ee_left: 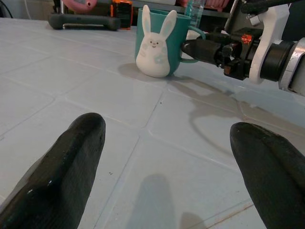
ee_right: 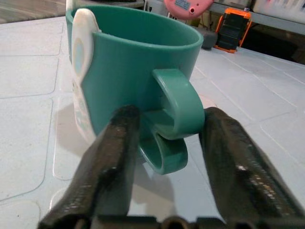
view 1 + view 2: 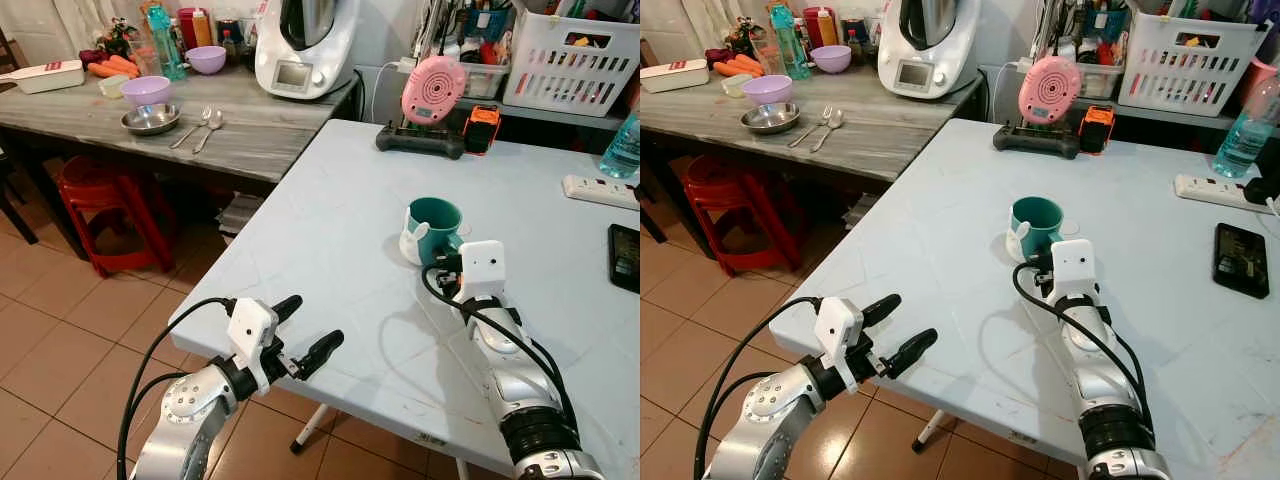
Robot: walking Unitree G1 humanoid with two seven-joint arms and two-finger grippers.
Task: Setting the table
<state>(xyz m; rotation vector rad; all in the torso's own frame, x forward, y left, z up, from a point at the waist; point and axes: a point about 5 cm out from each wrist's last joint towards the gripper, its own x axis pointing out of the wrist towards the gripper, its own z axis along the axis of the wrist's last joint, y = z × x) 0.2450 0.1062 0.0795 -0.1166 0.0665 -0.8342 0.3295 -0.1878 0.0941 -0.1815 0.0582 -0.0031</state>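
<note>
A teal mug (image 3: 432, 225) with a white rabbit figure on its front (image 1: 153, 47) stands upright on the pale blue table (image 3: 330, 230). My right gripper (image 2: 167, 143) reaches in from the near side, and its two black fingers (image 2: 114, 152) straddle the mug's handle (image 2: 178, 107) and are still open around it. My left gripper (image 3: 312, 325) hovers open at the table's near left corner, pointing toward the mug with nothing between its fingers (image 1: 71, 162).
A black phone (image 3: 1242, 260), a power strip (image 3: 1215, 190) and a bottle (image 3: 622, 150) lie to the right. A pink device (image 3: 432, 90) stands at the back. The grey side counter holds bowls (image 3: 148, 92) and spoons (image 3: 200, 128). A red stool (image 3: 100, 200) stands beneath it.
</note>
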